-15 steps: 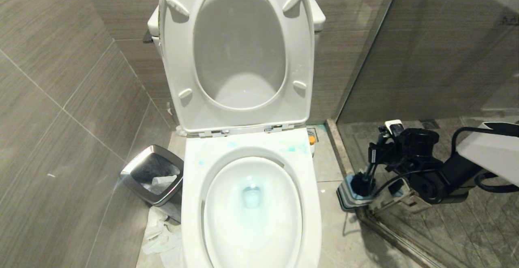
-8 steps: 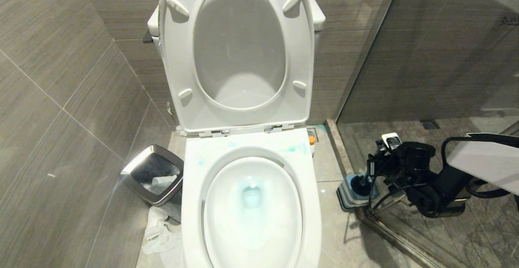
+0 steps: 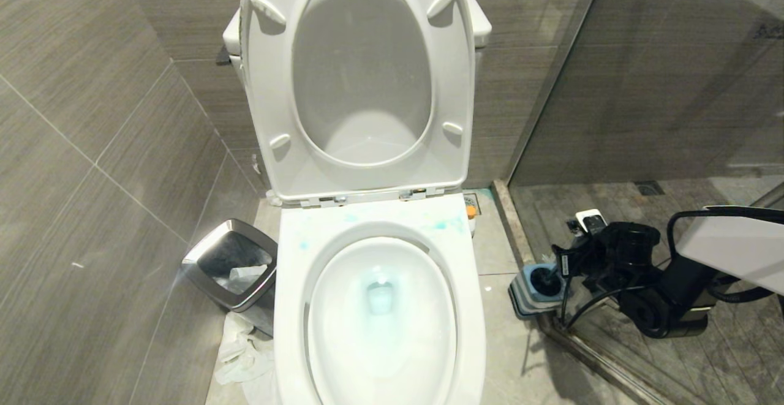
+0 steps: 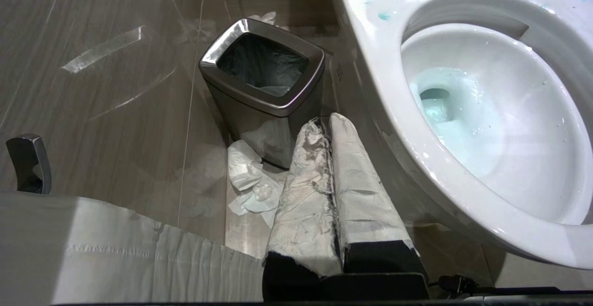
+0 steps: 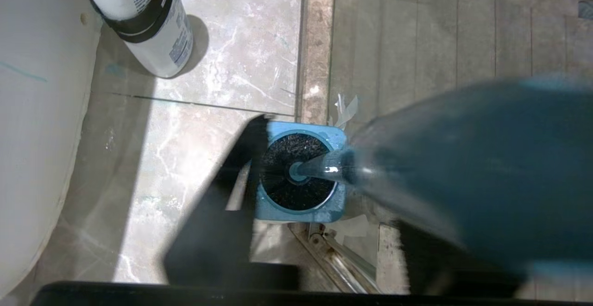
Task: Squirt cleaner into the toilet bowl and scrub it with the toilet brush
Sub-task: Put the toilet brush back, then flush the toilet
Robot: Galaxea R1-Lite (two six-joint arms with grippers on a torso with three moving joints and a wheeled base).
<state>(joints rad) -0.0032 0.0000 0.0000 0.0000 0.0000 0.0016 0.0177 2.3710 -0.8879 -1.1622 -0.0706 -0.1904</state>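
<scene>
The toilet brush (image 5: 296, 172) sits bristles-down in its blue holder (image 3: 536, 287) beside the toilet bowl (image 3: 294, 307), cleaner (image 3: 441, 225) smeared on its rim. The right gripper (image 3: 566, 264) is at the handle, jaws' spread unclear; left gripper (image 4: 331, 125) jaws pressed together. Scrubbing looks finished; next, likely withdrawing clear.

Toilet bowl (image 3: 288, 307): large, white, glossy ceramic oval with wide flat rim; seat and lid (image 3: 361, 80) raised upright against the tank behind. Cleaner (image 3: 441, 225): turquoise-blue smears across the back of the bowl's rim, near the hinges, plus a pale blue tint on the inner wall around the drain opening (image 4: 435, 104). Toilet brush (image 5: 296, 171): round black bristle head seated inside a square blue holder (image 3: 520, 291) on the floor to the right of the bowl, well apart from it; dark teal handle rising from the head's centre.
</scene>
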